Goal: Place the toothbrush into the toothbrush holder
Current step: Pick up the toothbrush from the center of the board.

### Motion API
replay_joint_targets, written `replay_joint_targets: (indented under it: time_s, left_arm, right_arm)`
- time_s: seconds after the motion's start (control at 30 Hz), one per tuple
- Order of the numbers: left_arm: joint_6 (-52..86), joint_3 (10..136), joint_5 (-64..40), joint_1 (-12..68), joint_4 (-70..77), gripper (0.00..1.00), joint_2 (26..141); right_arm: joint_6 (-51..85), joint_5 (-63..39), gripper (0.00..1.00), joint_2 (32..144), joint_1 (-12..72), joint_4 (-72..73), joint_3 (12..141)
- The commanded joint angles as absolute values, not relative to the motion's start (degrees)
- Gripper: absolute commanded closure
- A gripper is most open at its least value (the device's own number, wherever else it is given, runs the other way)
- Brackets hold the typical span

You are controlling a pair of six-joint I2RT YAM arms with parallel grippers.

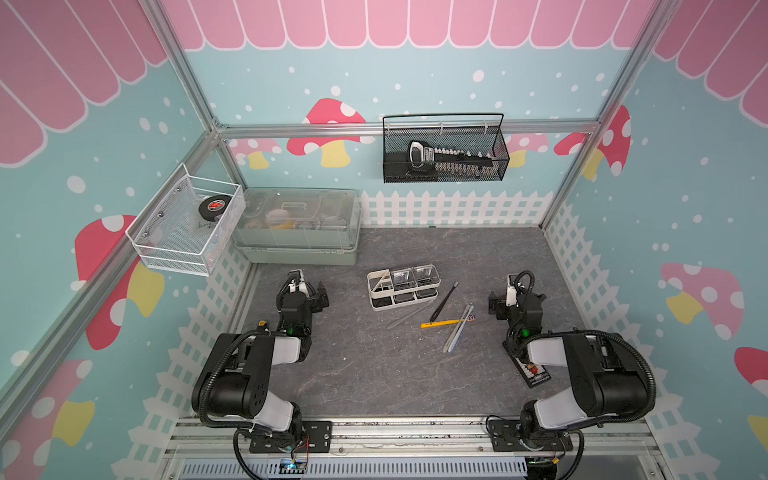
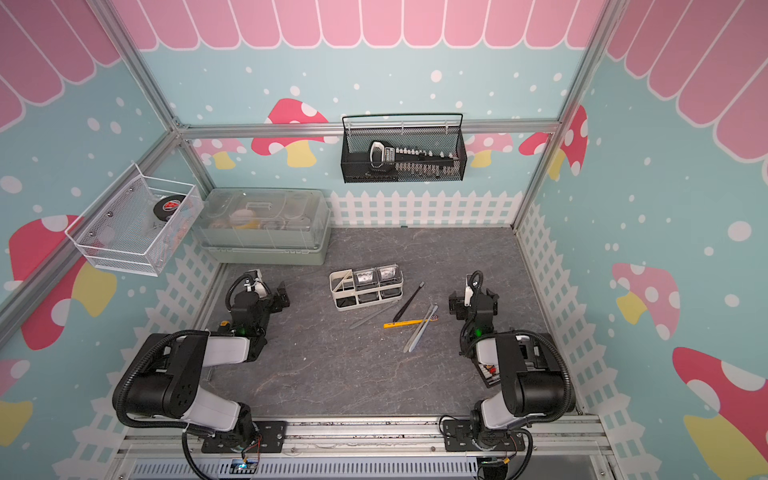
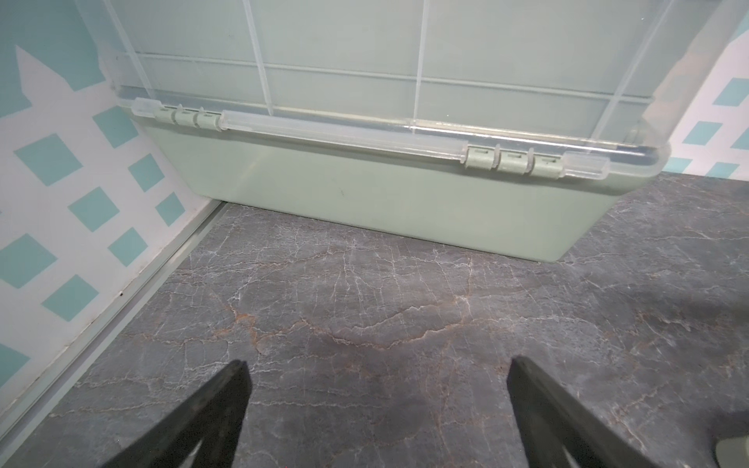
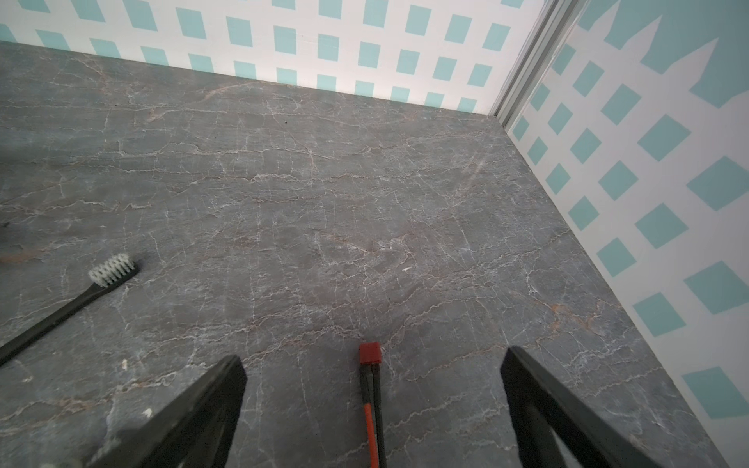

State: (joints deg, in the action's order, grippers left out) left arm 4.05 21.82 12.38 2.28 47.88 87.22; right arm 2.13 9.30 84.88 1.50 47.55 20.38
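Grey marble tabletop (image 1: 374, 374). Left gripper (image 3: 377, 364): jaws spread wide, empty; arm folded low, facing grey-green box (image 3: 364, 194). Toothbrush holder (image 1: 379, 279) mid-table. Black toothbrush (image 1: 444, 302) flat just right of it, beside other brushes (image 1: 457, 330). Right gripper (image 4: 373, 360): spread wide, empty; arm folded low.

Pretty obviously a robot lab cell, not a home: aluminium framing (image 1: 257, 132) is boxing in the marble-look tabletop (image 1: 374, 374), cartoon mushroom wallpaper (image 1: 415, 83) is wrapping around it, and the left arm (image 1: 249, 374) and right arm (image 1: 590, 374) are sitting bolted to a rail (image 1: 415, 434) along its near edge.
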Motion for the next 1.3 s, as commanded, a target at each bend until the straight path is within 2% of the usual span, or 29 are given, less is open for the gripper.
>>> replay_joint_targets:
  time_s: [0.0,0.1,0.2,0.4,0.57,0.67,0.8,1.07,1.27]
  left_arm:
    - [3.0,23.13,11.32,2.0,49.1,0.01,87.5]
    - [2.2,27.16,10.55,2.48,38.21,0.01,83.4]
    - [1.72,30.07,13.06,4.36,29.28,0.01,79.62]
    - [-2.58,31.93,24.68,16.65,23.17,0.02,72.83]
    - [-3.36,32.8,29.84,25.24,19.31,0.02,68.36]
    - [-3.34,32.28,30.5,28.6,18.77,0.02,66.44]
    - [-3.58,32.43,29.91,32.34,17.77,0.02,65.19]
    - [-2.2,34.39,25.71,36.53,18.19,0.05,67.95]
    - [-3.25,32.54,29.06,44.16,20.85,0.05,70.45]
  right_arm:
    - [2.79,12.18,0.08,80.48,1.49,42.89,22.98]
    - [5.02,17.1,0.09,79.46,1.56,42.45,22.63]
    - [7.52,17.25,0.08,75.72,1.58,33.1,25.17]
    - [16.44,16.9,0.1,69.82,2.23,12.56,32.39]
    - [21.17,10.58,0.1,67.01,2.29,-0.23,37.25]
    - [24.44,6.96,0.06,65.85,2.45,-6.48,37.93]
    - [29.2,2.19,0.12,63.46,3.05,-13.65,37.88]
    - [34.33,-1.43,0.15,58.27,5.59,-18.52,36.77]
    - [36.48,-2.98,0.2,59.16,10.48,-18.08,35.07]
